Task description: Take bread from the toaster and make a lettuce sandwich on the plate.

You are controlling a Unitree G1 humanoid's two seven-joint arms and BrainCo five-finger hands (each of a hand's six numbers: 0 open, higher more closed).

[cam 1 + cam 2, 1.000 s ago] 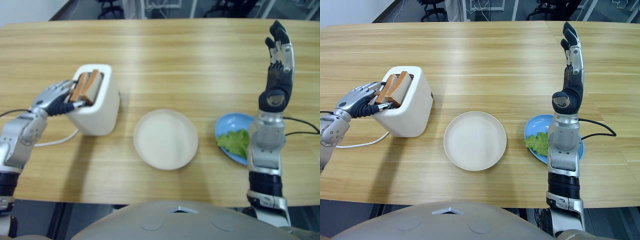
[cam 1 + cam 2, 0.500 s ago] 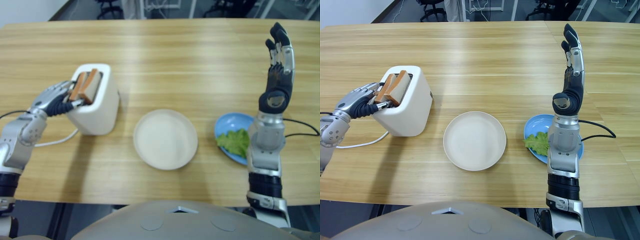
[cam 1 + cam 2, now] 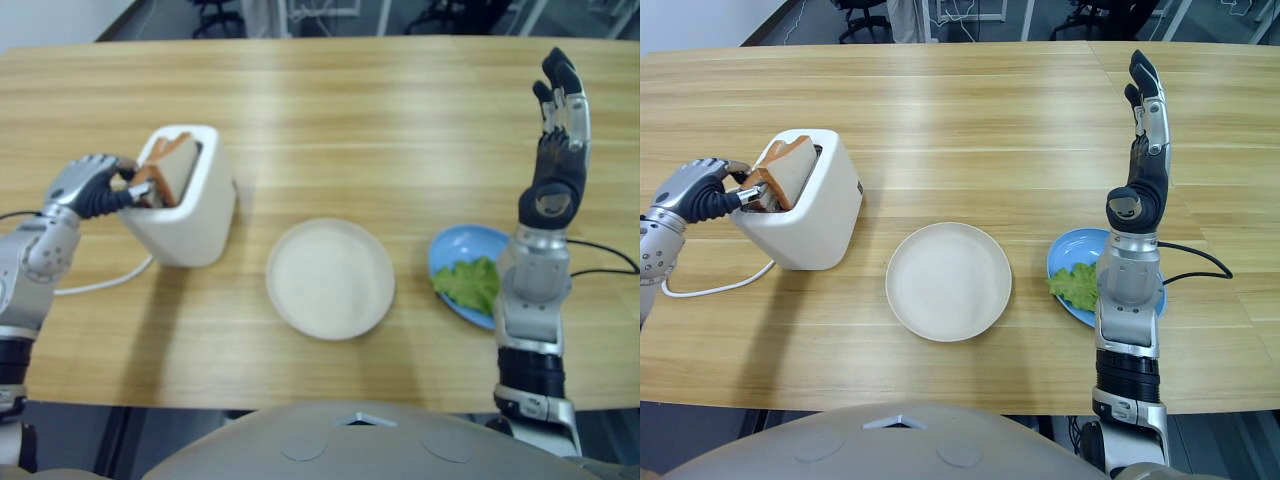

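A white toaster (image 3: 810,215) stands upright at the table's left side. Two bread slices (image 3: 780,172) stick out of its top. My left hand (image 3: 702,191) is beside the toaster's top left edge, with its fingers closing on the nearer slice. An empty cream plate (image 3: 948,280) lies at the middle of the table. At the right, a green lettuce leaf (image 3: 1075,284) rests on a small blue plate (image 3: 1068,250). My right hand (image 3: 1146,115) is held upright above the blue plate, with straight fingers and nothing in it.
The toaster's white cord (image 3: 710,287) runs along the table toward the left edge. A black cable (image 3: 1196,255) trails off to the right past the blue plate. Bare wooden tabletop (image 3: 970,120) stretches behind the plates.
My left hand has moved slightly left and up while closing on the bread slice. The slices have risen. The right arm is unchanged.
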